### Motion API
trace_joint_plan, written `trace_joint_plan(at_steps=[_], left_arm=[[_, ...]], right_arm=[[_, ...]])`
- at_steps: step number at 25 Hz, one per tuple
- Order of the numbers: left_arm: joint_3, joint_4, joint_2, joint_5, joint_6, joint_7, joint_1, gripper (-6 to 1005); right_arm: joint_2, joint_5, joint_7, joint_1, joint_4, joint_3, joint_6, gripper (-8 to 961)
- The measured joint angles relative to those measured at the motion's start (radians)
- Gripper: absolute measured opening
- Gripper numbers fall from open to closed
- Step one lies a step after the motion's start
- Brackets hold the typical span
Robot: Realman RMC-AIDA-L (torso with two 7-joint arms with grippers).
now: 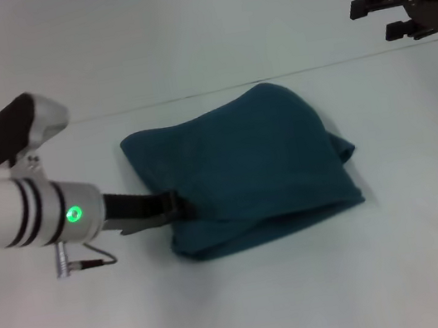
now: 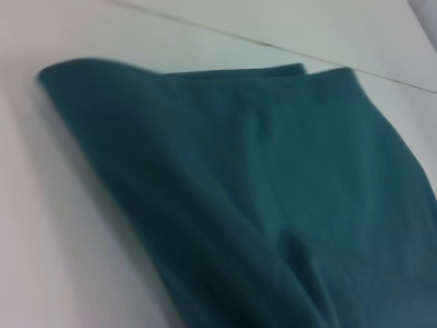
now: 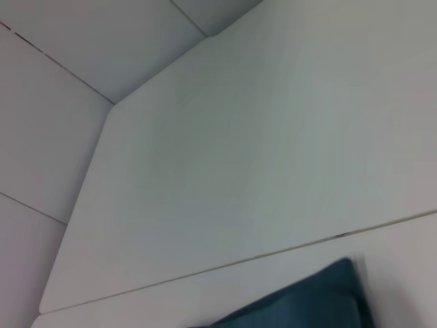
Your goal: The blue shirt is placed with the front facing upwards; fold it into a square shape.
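Nearest us, our left hand (image 1: 177, 205) reaches in from the left of the frame, its dark fingers pushed into the near left edge of the blue shirt (image 1: 245, 168); we cannot tell how far they are spread. The shirt lies at the frame's centre on the white tabletop (image 1: 309, 300), folded into a thick, roughly rectangular bundle, long axis running left to right. The cloth is soft, matte teal, with rounded, layered folds along the near edge. Our right hand (image 1: 380, 17) hangs at the upper right, well apart, fingers spread and holding nothing.
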Motion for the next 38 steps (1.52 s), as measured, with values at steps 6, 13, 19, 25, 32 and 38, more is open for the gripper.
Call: trace_joint_plan(at_steps=[6, 13, 19, 25, 32, 38], left_arm=[[-0.05, 0.04, 0.02, 0.009, 0.052, 0.002, 0.081, 137], [-0.123, 0.069, 0.048, 0.03, 0.111, 0.014, 0.147, 136], [-0.219, 0.135, 0.048, 0.061, 0.181, 0.035, 0.194, 135], [-0.246, 0.134, 0.055, 0.078, 0.246, 0.072, 0.182, 134], [-0.269, 0.206, 0.054, 0.13, 0.285, 0.071, 0.196, 221], [-0.412, 0.288, 0.047, 0.048, 0.388, 0.067, 0.233, 486]], right_arm=[[0.0, -0.001, 0.0, 0.001, 0.005, 0.0, 0.003, 915], [0.003, -0.002, -0.003, 0.005, 0.012, 0.0, 0.006, 915], [0.003, -0.002, -0.003, 0.002, 0.012, 0.0, 0.01, 914], [0.003, -0.002, -0.003, 0.002, 0.014, 0.0, 0.012, 914], [0.002, -0.001, -0.003, 0.001, 0.015, 0.0, 0.012, 915], [0.002, -0.002, -0.003, 0.0, 0.015, 0.0, 0.012, 915]])
